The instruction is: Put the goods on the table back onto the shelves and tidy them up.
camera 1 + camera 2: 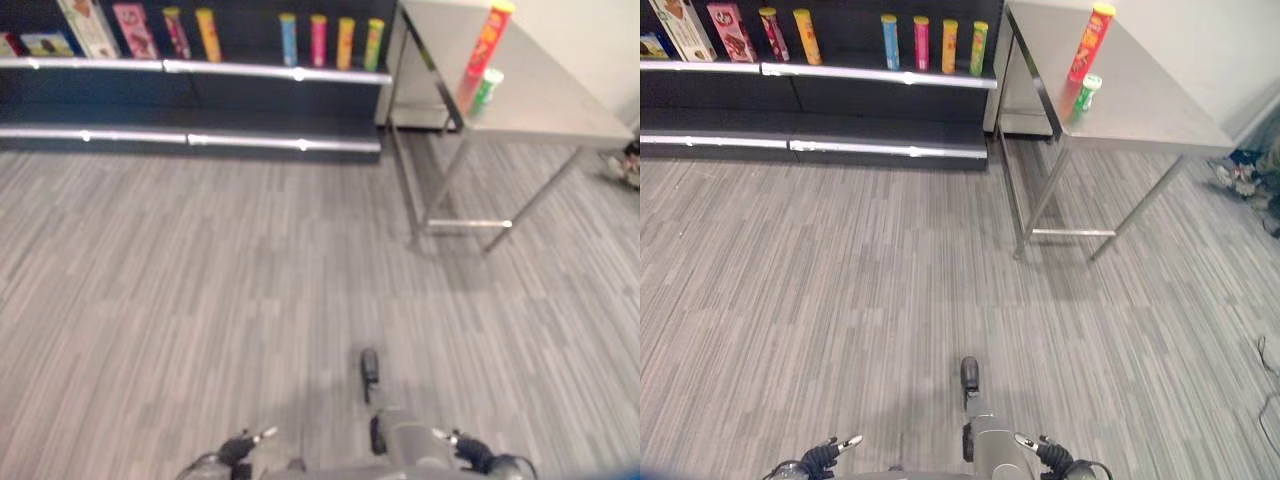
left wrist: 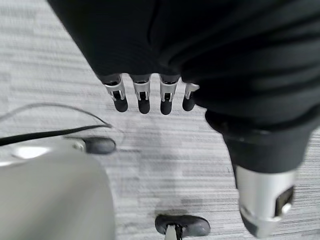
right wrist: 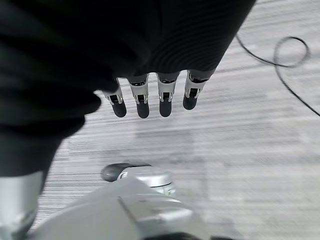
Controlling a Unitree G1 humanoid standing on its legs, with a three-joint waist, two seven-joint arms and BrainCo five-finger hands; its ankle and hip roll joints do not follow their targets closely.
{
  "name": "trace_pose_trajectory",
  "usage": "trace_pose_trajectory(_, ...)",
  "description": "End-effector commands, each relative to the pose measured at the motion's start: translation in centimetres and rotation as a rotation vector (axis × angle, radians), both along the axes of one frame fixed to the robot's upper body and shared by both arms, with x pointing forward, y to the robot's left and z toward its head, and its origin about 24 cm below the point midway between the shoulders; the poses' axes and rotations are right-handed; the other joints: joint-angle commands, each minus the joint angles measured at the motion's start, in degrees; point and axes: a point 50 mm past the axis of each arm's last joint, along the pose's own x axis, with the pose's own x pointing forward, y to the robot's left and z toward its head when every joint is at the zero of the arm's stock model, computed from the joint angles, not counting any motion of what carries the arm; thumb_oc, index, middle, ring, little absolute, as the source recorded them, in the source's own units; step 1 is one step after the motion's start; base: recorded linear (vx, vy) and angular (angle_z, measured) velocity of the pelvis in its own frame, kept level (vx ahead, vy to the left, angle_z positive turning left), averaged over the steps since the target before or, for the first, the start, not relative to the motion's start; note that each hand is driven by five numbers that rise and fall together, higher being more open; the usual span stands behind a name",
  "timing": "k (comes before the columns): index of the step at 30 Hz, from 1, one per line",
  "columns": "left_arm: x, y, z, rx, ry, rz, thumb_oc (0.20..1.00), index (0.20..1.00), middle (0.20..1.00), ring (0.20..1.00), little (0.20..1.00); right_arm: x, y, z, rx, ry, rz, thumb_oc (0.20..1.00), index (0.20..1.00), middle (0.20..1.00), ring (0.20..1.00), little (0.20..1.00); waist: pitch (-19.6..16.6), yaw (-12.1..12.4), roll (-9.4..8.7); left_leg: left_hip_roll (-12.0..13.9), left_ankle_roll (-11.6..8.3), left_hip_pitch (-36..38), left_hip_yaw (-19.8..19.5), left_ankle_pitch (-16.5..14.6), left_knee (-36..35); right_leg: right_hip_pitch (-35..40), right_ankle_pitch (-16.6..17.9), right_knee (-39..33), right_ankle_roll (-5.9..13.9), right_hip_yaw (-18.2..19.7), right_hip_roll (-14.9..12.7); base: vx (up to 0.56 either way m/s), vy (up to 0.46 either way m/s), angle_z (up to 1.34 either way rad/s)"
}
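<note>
Standing well back on the grey plank floor [image 1: 200, 300], you are at the approach step: nothing is picked up yet. Item one, desk [image 1: 1140, 110]: metal, far right, set just beside the right end of the shelves. Item two, goods on the desk: a tall red can [image 1: 1090, 42] and a small green-and-white bottle [image 1: 1086, 93], upright, close together near the desk's left edge. Item three, shelves [image 1: 890, 150]: dark, far left to centre, already stocked on the upper tier with boxes [image 1: 700, 28] at the left, two cans [image 1: 790, 35] beside them, then a row of four coloured cans [image 1: 930, 44] toward the right end; the lower tier looks bare. Item four, left robot hand [image 2: 145, 97]: fingers hanging straight and relaxed over the floor, holding nothing. Item five, right robot hand [image 3: 150, 100]: the same, fingers straight, empty. Next move, as a judgement: you need to walk forward and to the right until the desk is within reach, then raise one robot hand toward the red can or the bottle. The desk's near leg and crossbar sit on that path, so keep clear of them.
</note>
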Motion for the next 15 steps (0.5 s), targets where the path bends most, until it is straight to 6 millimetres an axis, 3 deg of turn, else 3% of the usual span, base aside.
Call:
trace_pose_trajectory(1, 4.5, -0.7, 0.8, -0.012, -0.122, -0.039, 1.0, 1.0, 1.0, 1.0, 1.0, 0.8, -1.1, 0.4, -0.027, -0.013, 0.019, 1.0, 1.0, 1.0, 1.0, 1.0, 0.32, -2.4, 2.67, -4.24, 1.1, 5.68, -1.46, 16.91, 0.33, -0.19, 10.39, -13.46, -1.04, 3.5, 3.78, 0.57, -0.28, 0.81)
trace_pose_trajectory(2, 4.8, -0.7, 0.9, -0.02, -0.127, -0.059, 1.0, 1.0, 1.0, 1.0, 1.0, 0.5, -1.5, 0.4, -0.036, -0.005, 0.008, 1.0, 1.0, 1.0, 1.0, 1.0, -0.74, -2.27, 1.92, -3.78, 1.69, 1.7, -0.11, 16.39, 10.89, 3.8, 10.85, -13.46, -1.06, 4.65, 2.53, 0.56, -0.279, 0.68)
trace_pose_trajectory(3, 4.8, -0.7, 0.9, -0.021, -0.127, -0.059, 1.0, 1.0, 1.0, 1.0, 1.0, 0.5, -1.5, 0.4, -0.036, -0.005, 0.008, 1.0, 1.0, 1.0, 1.0, 1.0, -0.77, -2.31, 2.0, -3.74, 1.69, 1.42, -0.18, 16.07, 11.42, 3.76, 10.82, -13.43, -1.05, 4.57, 2.57, 0.63, -0.385, 0.6)
trace_pose_trajectory(4, 5.5, -0.9, 1.1, -0.027, -0.147, -0.082, 1.0, 1.0, 1.0, 1.0, 1.0, 1.2, -2.1, 0.7, -0.052, -0.03, -0.018, 1.0, 1.0, 1.0, 1.0, 1.0, -0.28, -1.76, -1.01, -5.54, 2.09, -5.85, 1.12, 14.41, 28.25, 7.55, 11.44, -12.88, -1.78, 5.97, 0.34, 0.27, -0.205, 0.53)
trace_pose_trajectory(5, 5.5, -0.9, 1.1, -0.027, -0.147, -0.082, 1.0, 1.0, 1.0, 1.0, 1.0, 1.2, -2.1, 0.7, -0.052, -0.03, -0.018, 1.0, 1.0, 1.0, 1.0, 1.0, -0.33, -1.82, -0.73, -5.33, 2.07, -6.52, 0.96, 13.8, 29.34, 7.35, 11.44, -12.79, -1.78, 5.77, 0.54, 0.5, -0.411, 0.33)
trace_pose_trajectory(6, 6.4, -0.9, 1.4, -0.033, -0.182, -0.074, 1.0, 1.0, 1.0, 1.0, 1.0, 2.4, -2.6, 1.1, -0.065, -0.064, -0.024, 1.0, 1.0, 1.0, 1.0, 1.0, 1.43, -0.42, -2.85, -6.58, 2.64, -13.13, 2.41, 11.65, 41.53, 11.84, 11.61, -12.49, -2.65, 6.68, -0.17, 0.3, -0.265, -0.06)
trace_pose_trajectory(7, 6.6, -0.7, 1.5, -0.025, -0.189, -0.066, 1.0, 1.0, 1.0, 1.0, 1.0, 3.0, -2.9, 1.3, -0.072, -0.073, -0.028, 1.0, 1.0, 1.0, 1.0, 1.0, 2.27, 0.29, -3.64, -7.45, 2.52, -16.59, 3.55, 10.6, 46.55, 13.55, 11.33, -12.7, -2.72, 7.1, -0.71, 0.3, -0.265, -0.09)
trace_pose_trajectory(10, 6.8, -0.7, 1.6, -0.034, -0.205, -0.056, 1.0, 1.0, 1.0, 1.0, 1.0, 3.7, -2.8, 1.5, -0.073, -0.099, -0.026, 1.0, 1.0, 1.0, 1.0, 1.0, 3.0, 1.42, -3.61, -7.22, 2.82, -20.26, 4.33, 9.66, 44.62, 16.08, 10.66, -13.05, -2.75, 7.5, -0.42, 0.34, -0.112, -0.03)
trace_pose_trajectory(11, 6.6, -0.4, 1.7, -0.025, -0.204, -0.053, 1.0, 1.0, 1.0, 1.0, 1.0, 4.0, -2.6, 1.6, -0.069, -0.115, -0.026, 1.0, 1.0, 1.0, 1.0, 1.0, 2.92, 2.49, -4.04, -8.95, 2.52, -24.08, 5.0, 9.84, 36.94, 18.34, 9.7, -13.46, -2.54, 7.79, -0.35, 0.29, -0.049, -0.1)
trace_pose_trajectory(12, 6.6, -0.4, 1.6, -0.026, -0.203, -0.053, 1.0, 1.0, 1.0, 1.0, 1.0, 4.0, -2.7, 1.6, -0.07, -0.114, -0.026, 1.0, 1.0, 1.0, 1.0, 1.0, 3.24, 2.7, -3.95, -8.81, 2.52, -23.47, 5.14, 9.63, 36.79, 18.8, 9.57, -13.46, -2.57, 7.93, -0.23, 0.54, -0.046, -0.03)
trace_pose_trajectory(13, 6.2, -0.4, 1.5, -0.022, -0.186, -0.059, 1.0, 1.0, 1.0, 1.0, 1.0, 4.0, -2.4, 1.6, -0.068, -0.122, -0.029, 1.0, 1.0, 1.0, 1.0, 1.0, 3.71, 3.86, -3.67, -8.93, 1.88, -23.8, 5.82, 10.86, 23.1, 21.04, 9.02, -13.46, -2.27, 8.13, 0.32, 0.28, 0.005, -0.07)
trace_pose_trajectory(14, 6.2, -0.4, 1.5, -0.022, -0.186, -0.059, 1.0, 1.0, 1.0, 1.0, 1.0, 4.0, -2.4, 1.6, -0.068, -0.121, -0.029, 1.0, 1.0, 1.0, 1.0, 1.0, 3.88, 3.95, -3.78, -9.0, 1.88, -23.31, 5.93, 11.05, 22.61, 21.28, 8.98, -13.46, -2.27, 8.21, 0.23, 0.43, 0.017, -0.06)
trace_pose_trajectory(15, 6.0, -0.3, 1.4, -0.015, -0.179, -0.06, 1.0, 1.0, 1.0, 1.0, 1.0, 3.9, -2.2, 1.5, -0.065, -0.12, -0.024, 1.0, 1.0, 1.0, 1.0, 1.0, 4.09, 4.44, -3.18, -9.41, 0.93, -23.22, 5.81, 12.32, 14.75, 22.38, 7.86, -13.46, -2.4, 8.0, 0.74, 0.44, 0.046, -0.12)
